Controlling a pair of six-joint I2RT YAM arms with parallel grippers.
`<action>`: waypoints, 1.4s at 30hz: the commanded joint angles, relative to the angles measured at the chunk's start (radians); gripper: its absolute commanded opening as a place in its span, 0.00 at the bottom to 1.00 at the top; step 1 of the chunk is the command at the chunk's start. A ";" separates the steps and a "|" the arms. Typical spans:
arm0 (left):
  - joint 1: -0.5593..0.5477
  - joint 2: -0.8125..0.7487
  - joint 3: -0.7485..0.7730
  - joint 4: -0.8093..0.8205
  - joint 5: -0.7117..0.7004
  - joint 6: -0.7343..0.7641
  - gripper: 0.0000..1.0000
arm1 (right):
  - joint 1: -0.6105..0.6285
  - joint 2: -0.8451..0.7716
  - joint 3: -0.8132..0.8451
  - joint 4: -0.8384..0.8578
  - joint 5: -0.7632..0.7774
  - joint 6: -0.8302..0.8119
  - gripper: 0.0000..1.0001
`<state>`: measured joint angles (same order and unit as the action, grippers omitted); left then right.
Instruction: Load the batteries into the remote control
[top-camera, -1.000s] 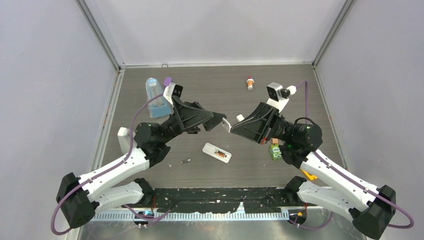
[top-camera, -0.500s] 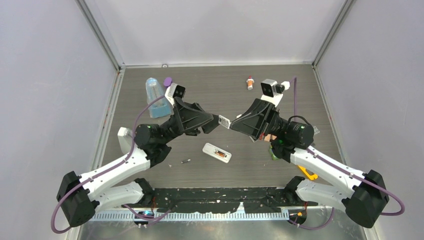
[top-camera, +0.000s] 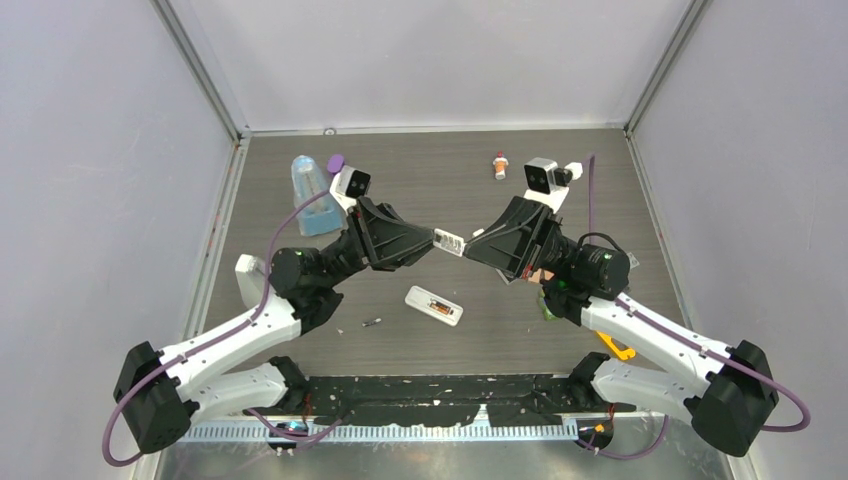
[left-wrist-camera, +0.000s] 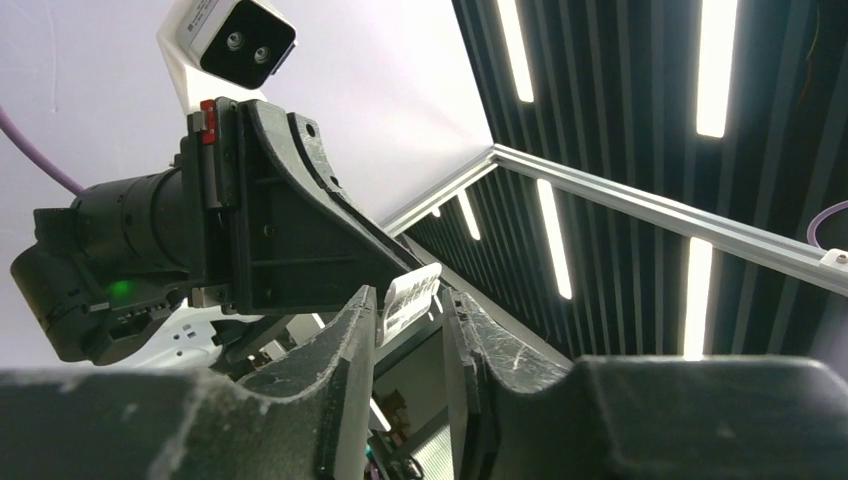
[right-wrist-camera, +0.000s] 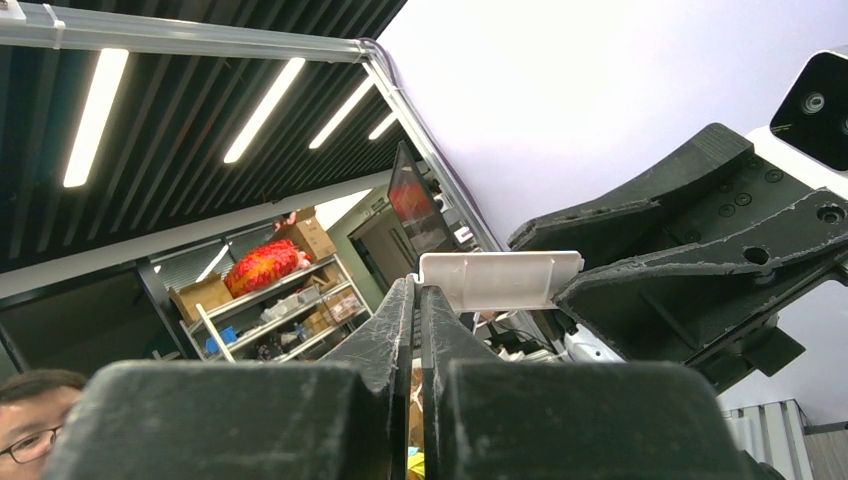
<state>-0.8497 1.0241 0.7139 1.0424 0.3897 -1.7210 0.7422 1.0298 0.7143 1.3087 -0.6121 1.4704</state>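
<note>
Above the middle of the table (top-camera: 420, 170) the right gripper (top-camera: 464, 247) is clenched on one end of a thin white panel (right-wrist-camera: 500, 280) — the left gripper (left-wrist-camera: 410, 312) brackets the other end, though I can't tell whether its fingers actually pinch it. Below them the remote control (top-camera: 434, 305) lies flat on the tabletop, with a dark battery (top-camera: 372, 322) lying apart to its left.

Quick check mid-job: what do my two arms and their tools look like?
Both the left arm and right arm have white links with bulky black joints. The left tool and right tool are black and wedge-shaped. Each carries a white box camera and a purple cable. A green light glows on the right arm's wrist motor.
</note>
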 joint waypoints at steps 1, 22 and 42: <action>-0.005 0.008 0.049 0.044 0.019 0.021 0.29 | 0.000 -0.021 0.006 -0.012 0.009 -0.005 0.05; -0.008 0.020 0.020 0.078 -0.020 0.015 0.00 | 0.000 -0.039 -0.040 -0.061 0.044 -0.035 0.27; -0.008 -0.200 -0.003 -0.544 -0.169 0.394 0.00 | 0.001 -0.390 0.010 -0.982 0.252 -0.566 0.80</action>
<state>-0.8532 0.8814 0.6895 0.7193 0.2794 -1.4841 0.7422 0.6739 0.6312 0.6319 -0.4469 1.0870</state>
